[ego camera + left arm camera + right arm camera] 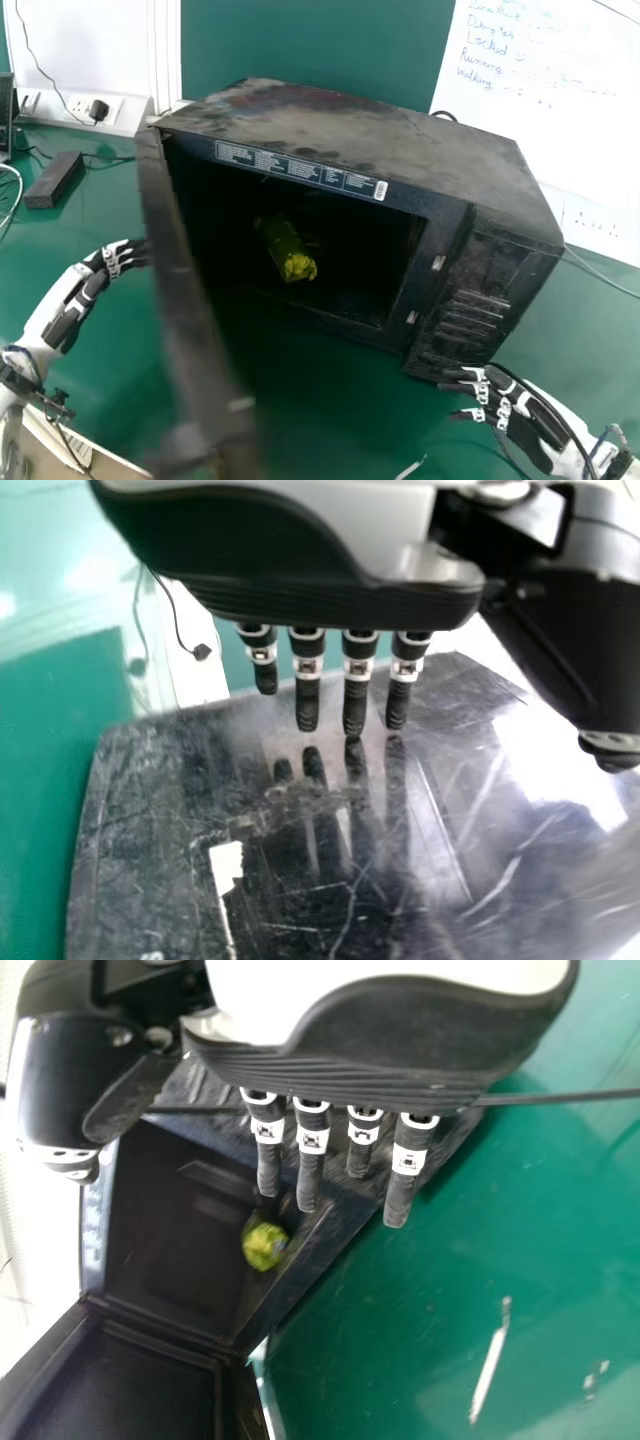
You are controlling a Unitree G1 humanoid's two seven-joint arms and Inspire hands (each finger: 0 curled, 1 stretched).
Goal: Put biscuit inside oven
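We have the left hand (78,300) at the outer face of the oven door (180,290), its fingers straight and pointing at the dark panel; whether their tips touch it, we cannot tell. It has hold of nothing. We see the right hand (530,425) open too, fingers loosely straight and thumb apart, empty, just beside the lower front corner of the oven (350,130), near the control panel (470,310). The door stands wide open on the oven's left side. Inside, we find the biscuit (288,252), a yellow-green packet lying on the cavity floor, one end facing the opening, well apart from both hands. Under it all is our green table (320,430), with a black box (55,180) beyond the left hand and a thin white stick (410,469) in front of the oven.
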